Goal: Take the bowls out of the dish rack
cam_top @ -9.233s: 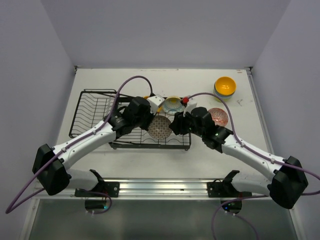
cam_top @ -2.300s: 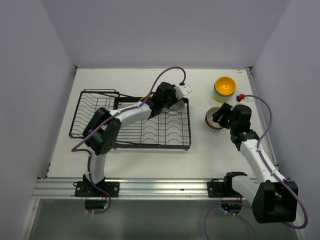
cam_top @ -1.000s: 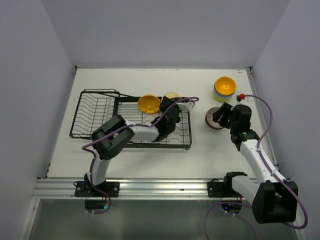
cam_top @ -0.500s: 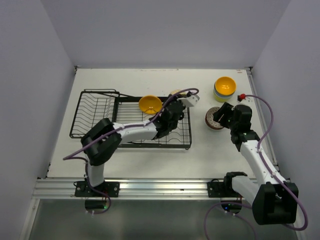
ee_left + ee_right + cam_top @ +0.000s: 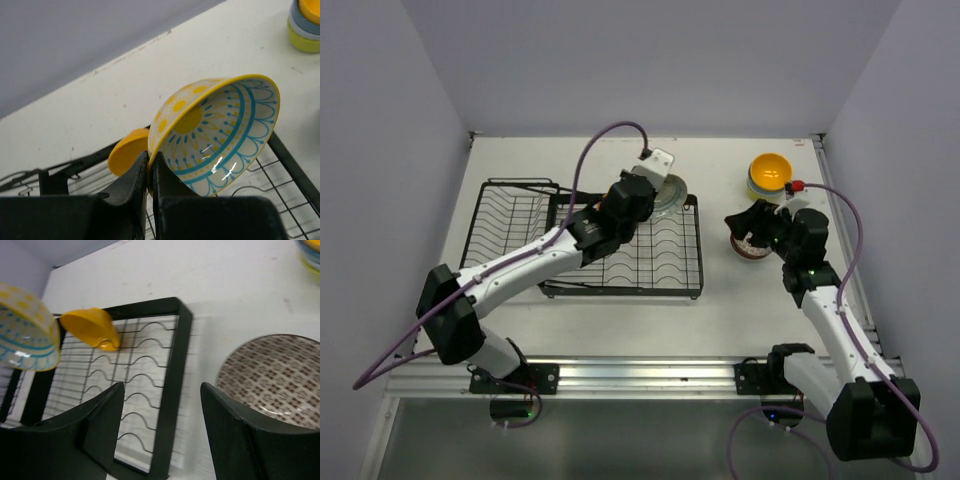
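Stacked bowls (image 5: 306, 30) cut off at corner, brown patterned bowl (image 5: 272, 375) cropped by right edge

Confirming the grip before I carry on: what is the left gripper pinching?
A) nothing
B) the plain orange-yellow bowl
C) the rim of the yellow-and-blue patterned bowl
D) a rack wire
C: the left wrist view shows the left gripper shut on the rim of the yellow-and-blue patterned bowl.

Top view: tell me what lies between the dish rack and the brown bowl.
Bare table separates dish rack and brown bowl, seen from the top view.
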`<state>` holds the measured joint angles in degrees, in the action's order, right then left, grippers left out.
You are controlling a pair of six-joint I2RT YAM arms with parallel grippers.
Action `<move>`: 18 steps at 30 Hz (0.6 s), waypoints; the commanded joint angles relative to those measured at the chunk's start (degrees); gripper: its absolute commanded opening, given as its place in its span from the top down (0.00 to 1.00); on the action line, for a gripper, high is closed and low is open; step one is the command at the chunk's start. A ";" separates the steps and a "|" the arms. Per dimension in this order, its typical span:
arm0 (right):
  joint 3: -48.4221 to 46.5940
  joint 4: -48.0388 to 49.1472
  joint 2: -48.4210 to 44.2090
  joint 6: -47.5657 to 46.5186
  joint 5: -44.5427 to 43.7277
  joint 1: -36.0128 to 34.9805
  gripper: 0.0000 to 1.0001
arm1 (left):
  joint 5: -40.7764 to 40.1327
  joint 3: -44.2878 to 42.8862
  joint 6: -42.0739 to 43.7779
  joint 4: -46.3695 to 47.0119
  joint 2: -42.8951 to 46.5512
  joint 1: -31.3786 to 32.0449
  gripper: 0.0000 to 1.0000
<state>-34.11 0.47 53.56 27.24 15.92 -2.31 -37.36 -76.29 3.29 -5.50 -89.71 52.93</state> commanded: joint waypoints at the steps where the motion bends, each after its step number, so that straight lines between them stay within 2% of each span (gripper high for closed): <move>1: 0.01 10.95 0.49 4.13 12.72 -3.21 0.34 | 9.39 2.80 -14.87 -8.83 8.49 -6.59 1.00; 2: -0.34 11.04 0.23 4.13 11.77 -4.62 0.33 | 13.77 5.43 -15.06 -7.52 11.11 -8.87 1.00; 5: -2.89 8.59 -0.39 1.94 7.81 -10.95 0.32 | 16.69 8.52 -14.54 -4.97 14.20 -9.42 1.00; 13: -7.37 7.62 1.98 0.62 4.65 -22.02 0.32 | 21.28 12.30 -17.44 -4.61 14.30 -9.51 1.00; 18: -9.22 7.43 4.97 0.00 -0.18 -25.81 0.32 | 24.70 13.71 -17.88 -4.26 15.27 -9.42 1.00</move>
<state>-40.40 5.78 56.62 28.45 19.77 -26.68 -15.99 -62.48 -12.05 -13.61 -76.38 43.51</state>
